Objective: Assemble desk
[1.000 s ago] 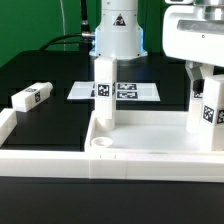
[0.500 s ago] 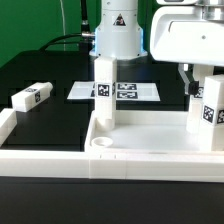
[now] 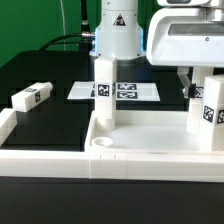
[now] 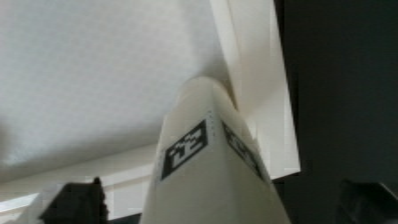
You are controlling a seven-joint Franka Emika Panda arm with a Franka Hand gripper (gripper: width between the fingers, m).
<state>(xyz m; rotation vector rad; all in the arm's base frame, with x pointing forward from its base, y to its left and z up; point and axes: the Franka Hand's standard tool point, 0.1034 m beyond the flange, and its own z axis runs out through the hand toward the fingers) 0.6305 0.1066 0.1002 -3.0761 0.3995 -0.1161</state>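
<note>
Gripper point(image 3: 196, 86) point(image 4: 217, 205): jaws apart, nothing clamped. In the wrist view both dark fingertips point(image 4: 80, 200) stand clear of the upright leg point(image 4: 210, 160) point(image 3: 207, 108), one on either side with a gap on each side. In the exterior view I can make out only one finger, just beside the top of that leg. The other finger is hidden, and my hand is cut off by the frame edge.

The tabletop point(image 3: 150, 160) lies rim-up at the front of the black table point(image 3: 50, 70). Its end toward the exterior view's right runs out of frame. The leg between my jaws stands upright at that end. I cannot tell whether its foot is seated, as the front rim hides it.

The second upright leg point(image 3: 104, 95) stands at the tabletop's far corner on the exterior view's left. The near-corner socket point(image 3: 103, 147) shows open.

The loose leg point(image 3: 30, 98) lies flat on the table at the exterior view's left, well apart from the tabletop.

The marker board point(image 3: 142, 92) is partly hidden behind the second upright leg.

The barrier wall point(image 3: 40, 140) is just beside the tabletop's end; I cannot tell if they touch.

In the wrist view the tags on the leg are blurred and unreadable.
</note>
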